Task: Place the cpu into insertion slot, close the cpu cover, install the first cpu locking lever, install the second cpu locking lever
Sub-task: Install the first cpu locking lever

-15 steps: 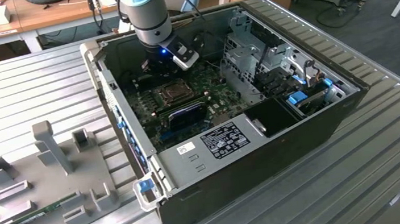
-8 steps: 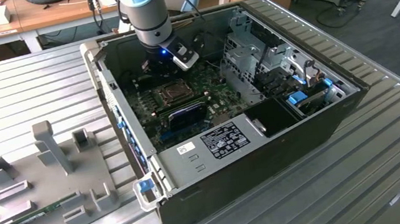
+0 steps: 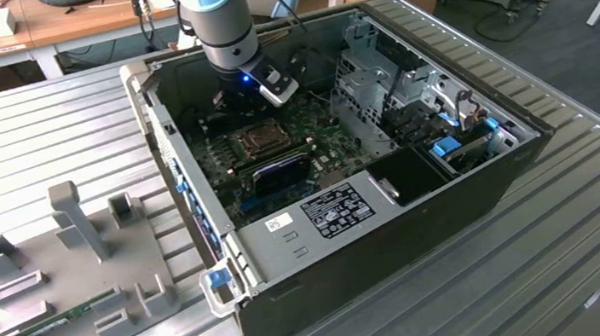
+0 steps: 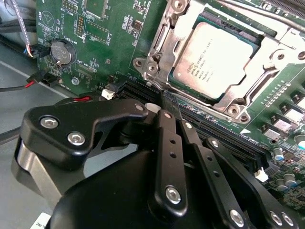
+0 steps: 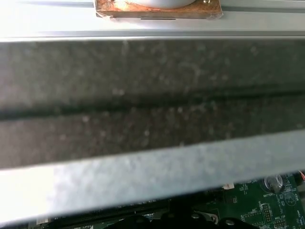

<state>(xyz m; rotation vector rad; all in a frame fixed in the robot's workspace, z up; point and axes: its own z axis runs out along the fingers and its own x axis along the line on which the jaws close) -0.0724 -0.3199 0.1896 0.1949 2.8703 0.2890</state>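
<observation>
The cpu (image 4: 221,57) lies flat in the insertion slot (image 3: 262,140) on the green board, silvery face up. The cpu cover (image 4: 158,46), a silvery frame with a cut-out middle, lies down around it. In the second wrist view my gripper (image 4: 167,100) is shut with nothing between its black fingers (image 4: 167,138), its tip just off the cover's near corner, over the black memory slots (image 4: 217,136). In the exterior view the gripper (image 3: 235,105) reaches down into the open computer case (image 3: 420,205), just beyond the slot. I cannot make out the locking levers.
A coin battery (image 4: 62,51) and red and black cables (image 4: 28,83) sit on the board beside the fingers. The case wall (image 5: 152,109) is close to the wrist. Drive cages (image 3: 381,81) fill the case on the exterior view's right. A grey fixture (image 3: 71,265) lies on the table outside.
</observation>
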